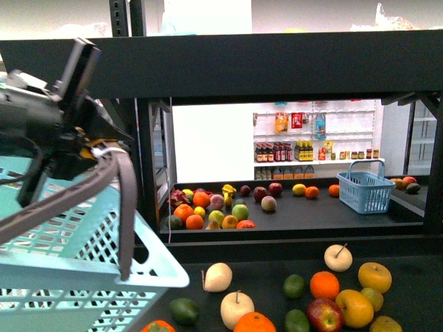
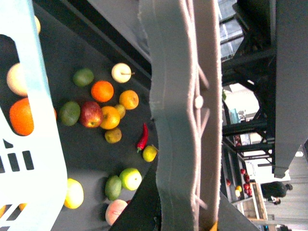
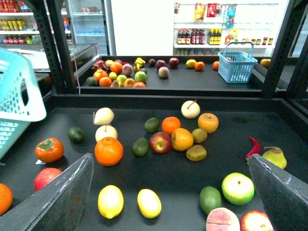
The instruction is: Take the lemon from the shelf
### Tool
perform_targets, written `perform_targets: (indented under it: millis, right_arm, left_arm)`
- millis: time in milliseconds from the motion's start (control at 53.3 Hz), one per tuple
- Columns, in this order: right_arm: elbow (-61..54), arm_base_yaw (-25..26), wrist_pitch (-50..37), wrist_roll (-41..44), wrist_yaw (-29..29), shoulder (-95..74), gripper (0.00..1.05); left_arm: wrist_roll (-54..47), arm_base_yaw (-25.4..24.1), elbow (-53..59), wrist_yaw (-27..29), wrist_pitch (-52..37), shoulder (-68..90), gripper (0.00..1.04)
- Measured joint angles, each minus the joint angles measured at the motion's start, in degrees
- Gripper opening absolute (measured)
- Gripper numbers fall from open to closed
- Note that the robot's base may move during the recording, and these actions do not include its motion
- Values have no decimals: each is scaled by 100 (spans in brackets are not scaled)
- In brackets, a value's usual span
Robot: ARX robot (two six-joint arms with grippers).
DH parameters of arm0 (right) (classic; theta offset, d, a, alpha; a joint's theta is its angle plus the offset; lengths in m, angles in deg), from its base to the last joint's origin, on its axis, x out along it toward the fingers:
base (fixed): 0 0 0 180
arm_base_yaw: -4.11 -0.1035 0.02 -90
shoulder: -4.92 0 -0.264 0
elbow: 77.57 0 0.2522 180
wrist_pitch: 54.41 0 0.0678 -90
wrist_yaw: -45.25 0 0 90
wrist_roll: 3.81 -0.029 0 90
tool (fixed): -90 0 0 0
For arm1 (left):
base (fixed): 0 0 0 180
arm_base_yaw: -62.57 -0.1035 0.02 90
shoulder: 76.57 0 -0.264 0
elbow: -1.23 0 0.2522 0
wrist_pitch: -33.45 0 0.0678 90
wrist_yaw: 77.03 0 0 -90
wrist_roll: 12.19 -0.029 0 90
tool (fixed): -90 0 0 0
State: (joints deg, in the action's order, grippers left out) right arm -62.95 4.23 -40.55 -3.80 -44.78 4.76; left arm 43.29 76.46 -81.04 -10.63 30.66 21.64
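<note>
Smooth oval yellow lemon (image 3: pixel 110 201), second lemon (image 3: pixel 149 202) just beside it, not touching, both lying flat on the near dark surface of the black shelf (image 3: pixel 231 130)

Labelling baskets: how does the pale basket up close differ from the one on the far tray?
The near basket is pale turquoise with a grey handle and is tilted; the far basket is deeper blue with a matching handle and stands level. Both have slotted walls.

Front view faces the shelf (image 1: pixel 277 66) at tray height; both wrist views overlook its same scattered fruit (image 3: pixel 183 139).
</note>
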Motion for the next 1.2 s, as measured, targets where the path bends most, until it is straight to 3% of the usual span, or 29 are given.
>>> perform_targets:
  millis: [338, 920, 1032, 1107, 1201]
  right_arm:
    - [0, 0, 0, 0, 0, 0, 97]
    - [0, 0, 0, 0, 0, 0, 97]
    - [284, -271, 1038, -925, 1357, -538, 97]
    - [319, 153, 767, -1327, 857, -1174, 97]
    - [669, 925, -308, -1449, -55, -2605, 97]
  left_arm:
    - [-24, 769, -850, -63, -81, 1021, 9]
    - [155, 1314, -1423, -61, -343, 1648, 9]
    - [136, 1346, -1423, -76, -363, 1648, 9]
    - [133, 1349, -1423, -83, -369, 1648, 9]
    - [138, 1351, -1423, -66, -369, 1650, 9]
